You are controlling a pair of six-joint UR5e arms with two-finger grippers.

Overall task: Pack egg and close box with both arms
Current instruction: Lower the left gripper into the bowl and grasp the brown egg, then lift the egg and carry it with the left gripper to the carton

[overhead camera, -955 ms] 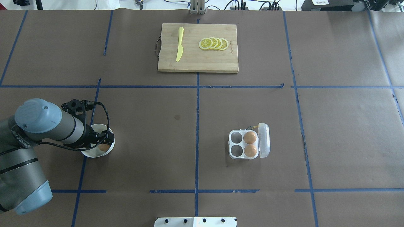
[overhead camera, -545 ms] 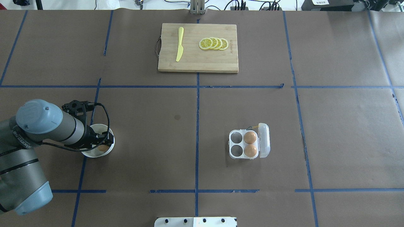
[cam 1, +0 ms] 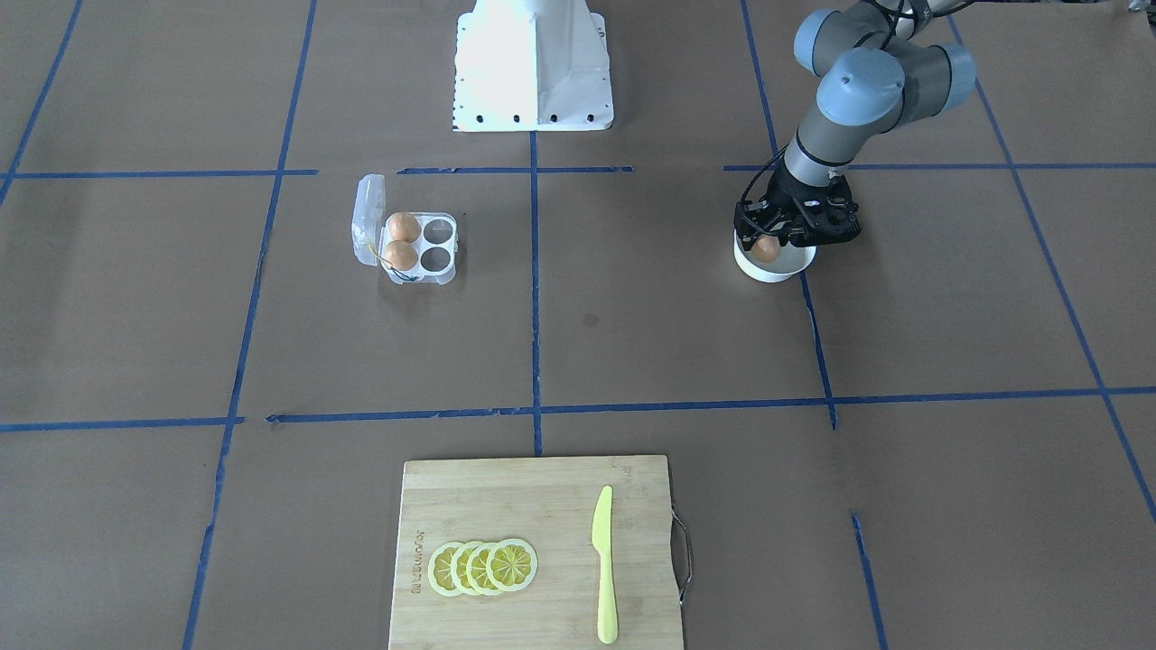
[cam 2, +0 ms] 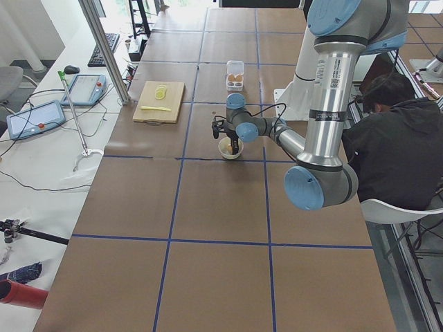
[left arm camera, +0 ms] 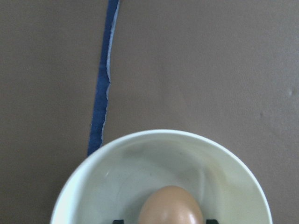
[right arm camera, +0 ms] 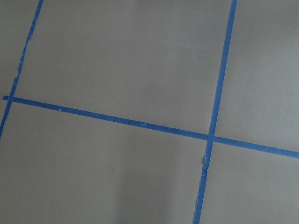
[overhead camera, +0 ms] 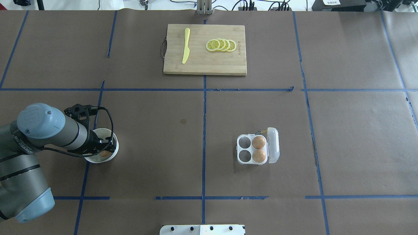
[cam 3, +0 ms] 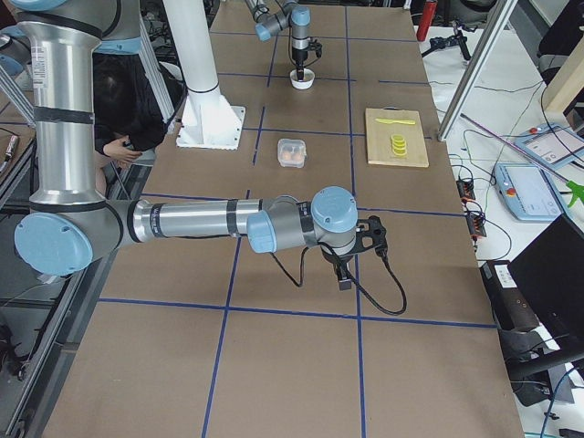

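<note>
L fingers [cam 1: 746, 233]: black, pointing down into a white bowl [left arm camera: 93, 186], one on either side of the egg [left arm camera: 171, 207]. L wrist cam catches both tips at the btm edge w/ a thin gap to the shell on each side, so they stand parted round it and grip nothing. The tan-brown egg sits low in the bowl. The bowl stands on the counter [overhead camera: 147, 137] in the robot's L half, over a blue tape line [left arm camera: 103, 93]. L arm [overhead camera: 62, 132] comes in from the L edge, wrist above the bowl, w/ a black cable looped over it.

R fingers [cam 3: 343, 274]: seen only in the R side view, hanging well above the counter, well apart from the box. Can't tell if parted or closed. R wrist cam shows only brown counter and crossing tape. R arm [cam 3: 192, 221] is stretched out about level.

Box [overhead camera: 244, 142]: in the robot's R half, near the centre tape line, well apart from the bowl. Its clear lid [overhead camera: 273, 145] is swung open on the side away from the bowl. The 2 cells by the hinge hold 2 more brown eggs [overhead camera: 258, 142]. A bit of yellow cord [overhead camera: 261, 132] sits at the far corner.

Far side, centre: wooden cutting board [overhead camera: 202, 62] w/ a yellow knife [overhead camera: 185, 45] and fanned lemon slices [overhead camera: 221, 45]. White pedestal base [cam 1: 533, 63] is at the robot's edge. A person [cam 2: 391, 138] in a dark top sits behind the L arm.
</note>
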